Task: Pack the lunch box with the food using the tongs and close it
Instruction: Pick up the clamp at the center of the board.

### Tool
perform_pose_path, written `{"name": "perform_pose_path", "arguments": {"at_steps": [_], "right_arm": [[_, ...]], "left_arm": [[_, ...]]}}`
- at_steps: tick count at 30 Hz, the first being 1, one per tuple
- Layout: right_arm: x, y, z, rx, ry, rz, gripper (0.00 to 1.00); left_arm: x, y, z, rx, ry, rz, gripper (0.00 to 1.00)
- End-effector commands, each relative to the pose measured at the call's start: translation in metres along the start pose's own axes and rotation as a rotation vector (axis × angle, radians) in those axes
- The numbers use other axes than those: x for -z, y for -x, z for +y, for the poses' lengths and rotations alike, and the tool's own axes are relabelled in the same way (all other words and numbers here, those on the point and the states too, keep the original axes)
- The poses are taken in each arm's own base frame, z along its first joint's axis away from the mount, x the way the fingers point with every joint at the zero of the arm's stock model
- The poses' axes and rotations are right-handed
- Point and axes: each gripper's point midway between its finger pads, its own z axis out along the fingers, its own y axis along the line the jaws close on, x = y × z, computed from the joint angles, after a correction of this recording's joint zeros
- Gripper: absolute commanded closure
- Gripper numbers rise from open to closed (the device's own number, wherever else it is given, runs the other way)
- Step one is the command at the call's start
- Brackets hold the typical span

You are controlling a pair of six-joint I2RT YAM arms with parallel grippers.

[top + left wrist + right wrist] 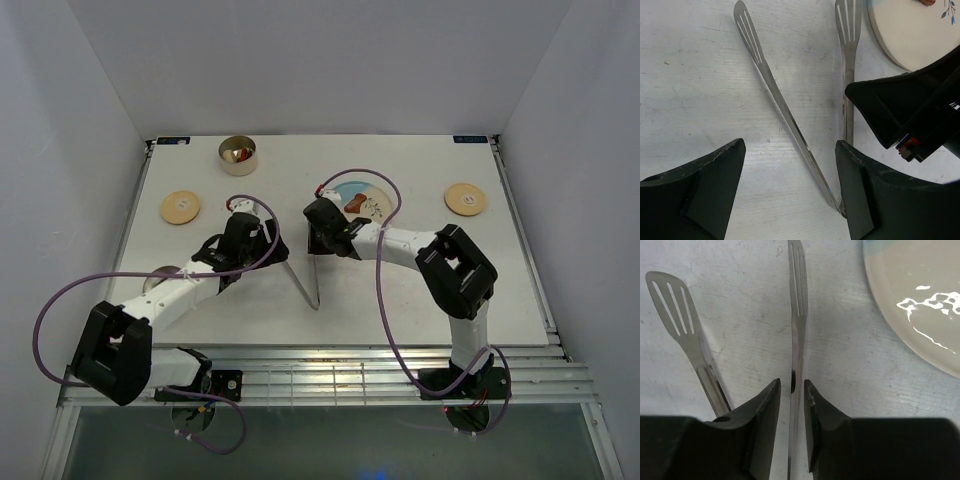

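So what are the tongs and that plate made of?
The tongs look like metal, probably polished steel: thin, grey and mirror-shiny. The plate looks like glazed ceramic: cream, smooth, with bright light glinting off it, though hard plastic can't be ruled out.

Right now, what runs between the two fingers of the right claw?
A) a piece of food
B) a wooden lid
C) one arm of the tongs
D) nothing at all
C: the right wrist view shows one slim metal arm of the tongs passing straight between the fingers of the right claw, with the other arm splayed off to one side.
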Motion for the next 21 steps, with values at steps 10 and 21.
{"name": "perform_pose_path", "arguments": {"at_steps": [10, 21], "right_arm": [[0.067, 0.042, 0.019, 0.191, 0.136, -0.121, 0.07], [0.064, -0.031, 0.026, 0.419, 0.241, 0.045, 0.1]], "left_arm": [[0.04, 0.058, -0.009, 0.005, 0.021, -0.152, 0.14], [0.114, 0.086, -0.032, -0.02, -0.137, -0.292, 0.02]]}}
